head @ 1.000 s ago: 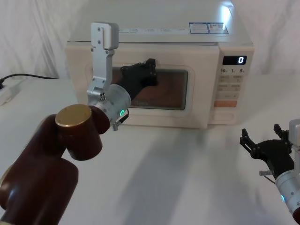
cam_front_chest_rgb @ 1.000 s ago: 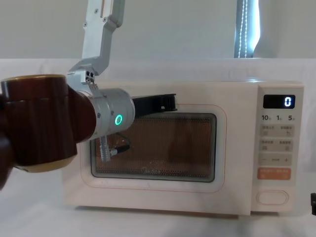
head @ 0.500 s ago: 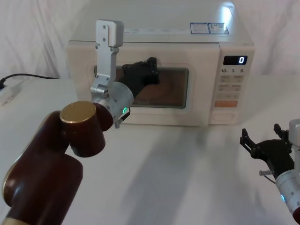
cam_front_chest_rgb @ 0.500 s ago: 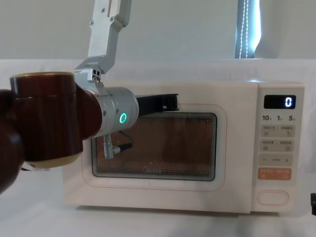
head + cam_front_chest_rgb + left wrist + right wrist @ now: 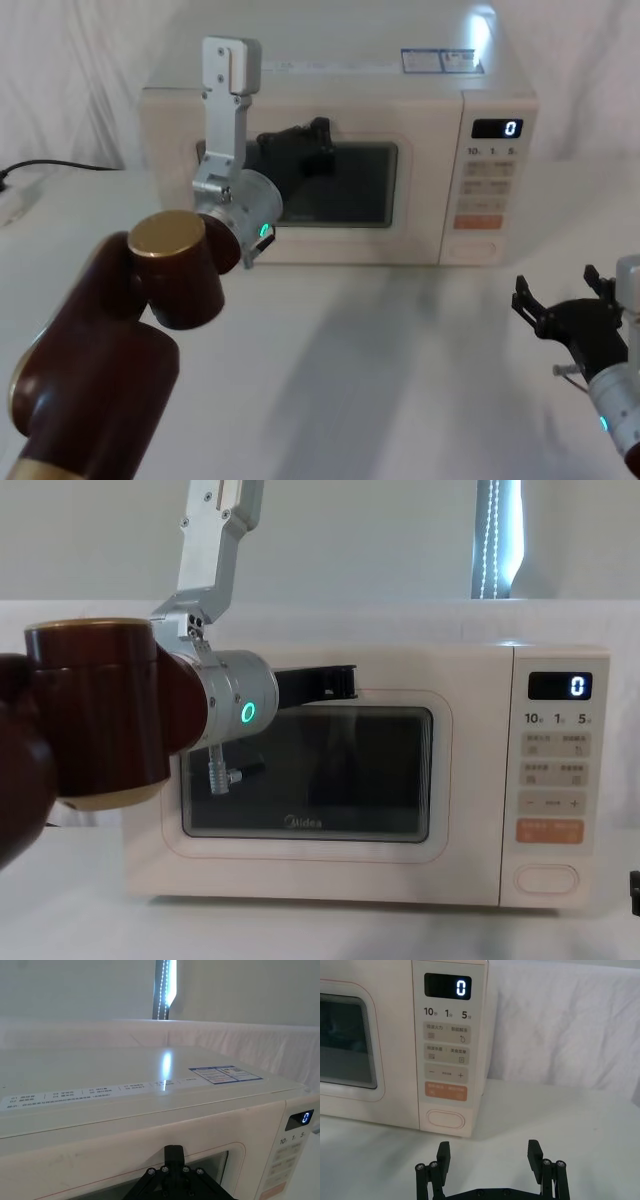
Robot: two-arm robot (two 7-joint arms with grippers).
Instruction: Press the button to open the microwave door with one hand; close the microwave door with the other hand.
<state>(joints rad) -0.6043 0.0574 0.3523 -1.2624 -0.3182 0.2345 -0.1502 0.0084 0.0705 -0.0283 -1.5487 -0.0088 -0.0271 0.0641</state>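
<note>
Now left pincer (image 5: 318,135) against microwave door (image 5: 370,215) upper edge; door flush.

A staged test bench: white cloth-draped table (image 5: 400,360), white curtain backdrop (image 5: 70,70), a lone microwave (image 5: 340,170).

left hand (image 5: 318,135) against microwave door (image 5: 370,185), button (image 5: 476,252) right

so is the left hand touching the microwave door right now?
Cannot tell. In the head view the left hand overlaps the microwave door at its upper edge; the chest view shows it side-on before the door, but neither shows contact or gap plainly.
</note>
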